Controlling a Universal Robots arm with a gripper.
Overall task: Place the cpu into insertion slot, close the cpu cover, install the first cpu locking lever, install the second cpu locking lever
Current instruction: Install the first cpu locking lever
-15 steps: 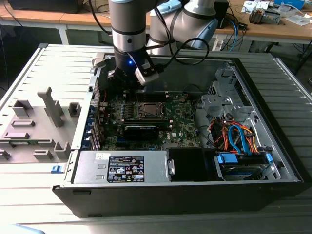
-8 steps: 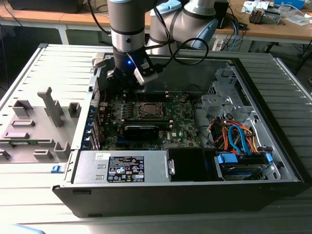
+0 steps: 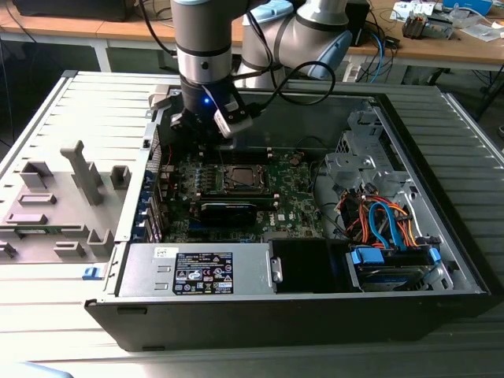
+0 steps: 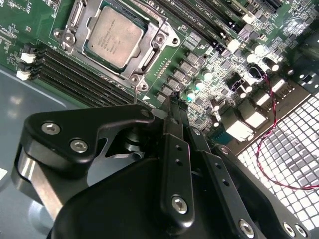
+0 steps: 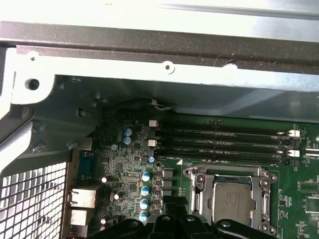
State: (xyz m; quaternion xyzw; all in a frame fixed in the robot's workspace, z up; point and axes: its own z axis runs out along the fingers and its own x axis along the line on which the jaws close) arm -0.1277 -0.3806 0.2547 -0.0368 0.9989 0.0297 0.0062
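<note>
My black two-fingered gripper (image 4: pixel 175 97) hangs low over the green motherboard (image 4: pixel 30 22) inside the open computer case, its fingers pressed together to one narrow tip with nothing between them. In the exterior view it sits over the board toward that view's left, near the case wall (image 3: pixel 150 134).

The small flat square cpu with its silvery-grey top (image 4: pixel 112 36) already lies in the square insertion slot with the silvery metal rim (image 4: pixel 67 17). The thin silvery metal cpu cover (image 4: pixel 152 47) looks to be down around it, framing the chip through its cut-out middle. In the first wrist view the same chip (image 5: pixel 233 201) sits inside that frame (image 5: pixel 194 180), just beside the long dark memory slots (image 5: pixel 219 144).

I cannot pick out the locking levers clearly enough to say whether they are latched.

I judge the chip light, rigid and fragile, with delicate contacts beneath, so it wants holding by its edges only. The cover is thin springy sheet metal, best pushed on its bare rim. My closed tip rests near the socket's corner (image 4: pixel 135 79), not touching it as far as I can tell.
</note>
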